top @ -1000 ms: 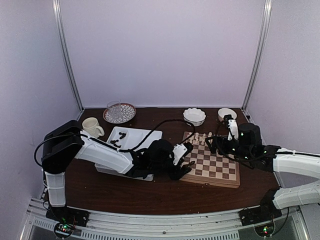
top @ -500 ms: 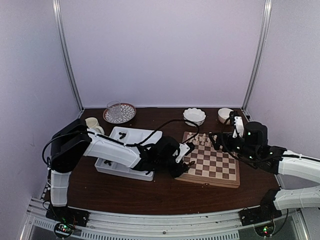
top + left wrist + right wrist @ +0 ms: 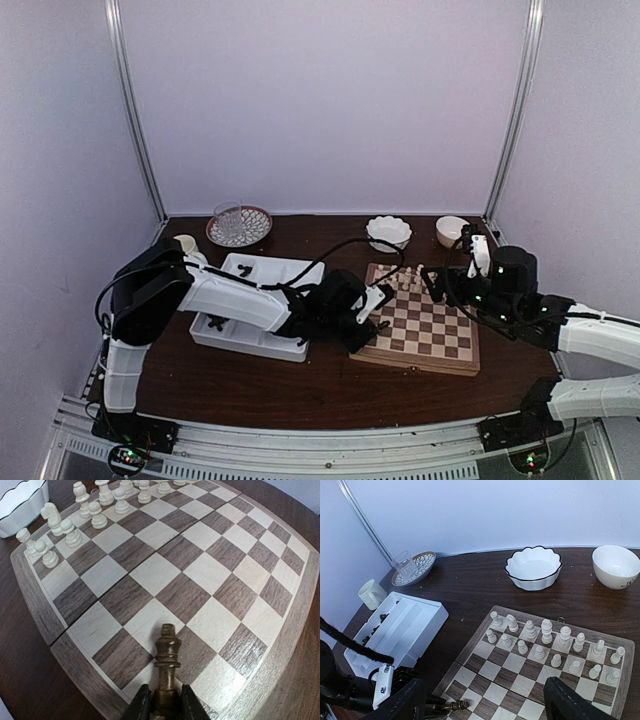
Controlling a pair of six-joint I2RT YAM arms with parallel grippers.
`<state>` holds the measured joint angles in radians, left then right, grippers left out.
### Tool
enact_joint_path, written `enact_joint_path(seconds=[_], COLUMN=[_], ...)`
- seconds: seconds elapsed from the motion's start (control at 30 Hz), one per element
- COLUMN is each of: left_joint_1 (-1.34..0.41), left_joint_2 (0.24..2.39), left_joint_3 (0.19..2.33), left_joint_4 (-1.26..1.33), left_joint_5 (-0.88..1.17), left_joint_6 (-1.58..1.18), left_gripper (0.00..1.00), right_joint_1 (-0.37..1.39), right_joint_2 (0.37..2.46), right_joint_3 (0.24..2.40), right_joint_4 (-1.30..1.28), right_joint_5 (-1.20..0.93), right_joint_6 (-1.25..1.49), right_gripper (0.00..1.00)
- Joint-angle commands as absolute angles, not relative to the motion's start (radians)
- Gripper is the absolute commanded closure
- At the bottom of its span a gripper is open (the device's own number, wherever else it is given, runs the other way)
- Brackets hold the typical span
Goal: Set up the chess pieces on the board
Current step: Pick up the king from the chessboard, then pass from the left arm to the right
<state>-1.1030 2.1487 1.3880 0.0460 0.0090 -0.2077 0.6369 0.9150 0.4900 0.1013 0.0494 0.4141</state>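
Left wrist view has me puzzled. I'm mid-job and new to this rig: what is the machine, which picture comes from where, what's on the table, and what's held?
The machine is two robot arms, the left arm and the right arm, bolted at the near edge of a dark wooden table. Each ends in a two-finger gripper. The top picture looks down from behind them. The other two come from a camera on each wrist, so that arm's own fingers show.

On the table are a square wooden chessboard with pale cream chessmen along its far side, a white divided tray holding small dark brown chessmen, a cream mug, a glass on a patterned plate, a scalloped white bowl and a round white bowl.

The left gripper is shut on one tipped-over dark brown chessman near the board's edge. The right gripper is open and empty.
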Motion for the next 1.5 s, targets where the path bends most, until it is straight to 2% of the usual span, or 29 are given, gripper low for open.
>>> enact_joint_path(seconds=[0.0,0.2,0.4,0.57,0.67,0.77,0.9,1.0,1.17,1.47], left_joint_1=[-1.098,-1.098,-1.098,-1.098,-1.097,-1.097,-1.098,-1.098,-1.098,-1.097], left_joint_2=[2.174,2.13,2.027,1.967,1.933,1.911,1.88,1.852,1.819,1.816], left_joint_3=[1.416,1.382,1.298,1.276,1.24,1.23,1.214,1.181,1.138,1.143], left_joint_4=[0.006,0.019,0.095,0.115,0.164,0.193,0.219,0.266,0.324,0.327], left_joint_5=[0.02,0.035,0.041,0.094,0.125,0.165,0.252,0.281,0.336,0.406], left_joint_6=[-0.184,-0.165,-0.15,-0.146,-0.154,-0.166,-0.167,-0.166,-0.164,-0.156], left_gripper=[0.85,0.9,0.9,0.9,0.9,0.9,0.9,0.89,0.89,0.89], right_joint_1=[0.63,0.63,0.63,0.629,0.629,0.629,0.629,0.629,0.629,0.632], right_joint_2=[0.902,0.846,0.856,0.885,0.866,0.855,0.847,0.842,0.852,0.925], right_joint_3=[0.482,0.545,0.637,0.667,0.651,0.647,0.629,0.632,0.606,0.578], right_joint_4=[0.108,0.01,-0.246,-0.403,-0.389,-0.362,-0.288,-0.286,-0.26,-0.136], right_joint_5=[0.065,0.015,-0.07,-0.246,-0.386,-0.498,-0.607,-0.625,-0.623,-0.698], right_joint_6=[0.403,0.381,0.391,0.432,0.485,0.539,0.63,0.657,0.689,0.754], right_gripper=[0.16,0.17,0.17,0.18,0.23,0.31,0.33,0.32,0.22,0.29])
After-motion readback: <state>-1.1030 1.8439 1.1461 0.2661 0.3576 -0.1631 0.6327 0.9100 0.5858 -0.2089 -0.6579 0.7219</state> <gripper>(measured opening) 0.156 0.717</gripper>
